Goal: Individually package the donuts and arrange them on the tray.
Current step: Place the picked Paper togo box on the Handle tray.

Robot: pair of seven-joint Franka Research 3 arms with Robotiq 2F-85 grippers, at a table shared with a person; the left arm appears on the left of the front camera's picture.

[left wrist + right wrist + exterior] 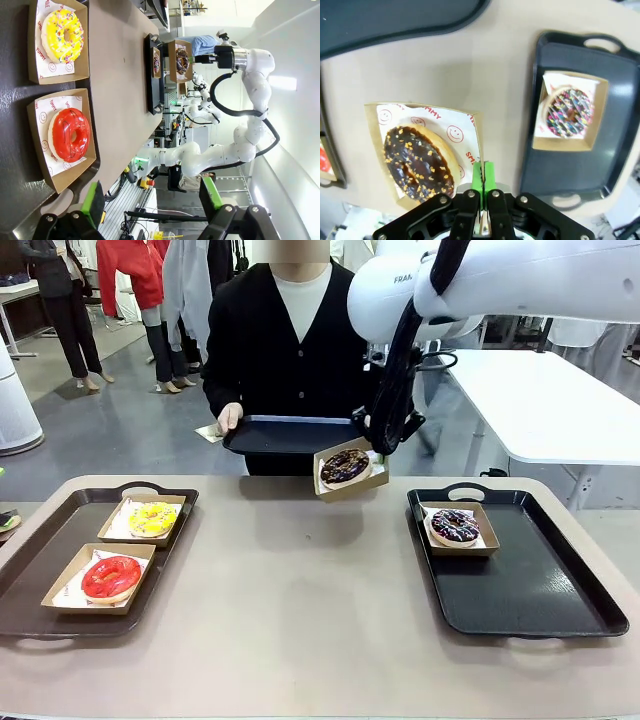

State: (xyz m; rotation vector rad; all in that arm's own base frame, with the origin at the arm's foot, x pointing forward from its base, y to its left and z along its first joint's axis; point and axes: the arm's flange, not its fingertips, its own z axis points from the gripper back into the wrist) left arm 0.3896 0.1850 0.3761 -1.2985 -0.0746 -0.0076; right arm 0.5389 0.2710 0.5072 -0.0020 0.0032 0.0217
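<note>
While aloft, right end effector point(482, 176) pinching chocolate donut's box point(420, 155) rim

Bright, even overhead light; wrist-cam edges warped.

White arms point(520, 280), black green-padded jaws

Yellow donut point(152, 519) & red donut point(111, 576) boxed left, rainbow-sprinkled choc donut point(455, 526) boxed right, choc donut point(345, 465) boxed midair.
</note>
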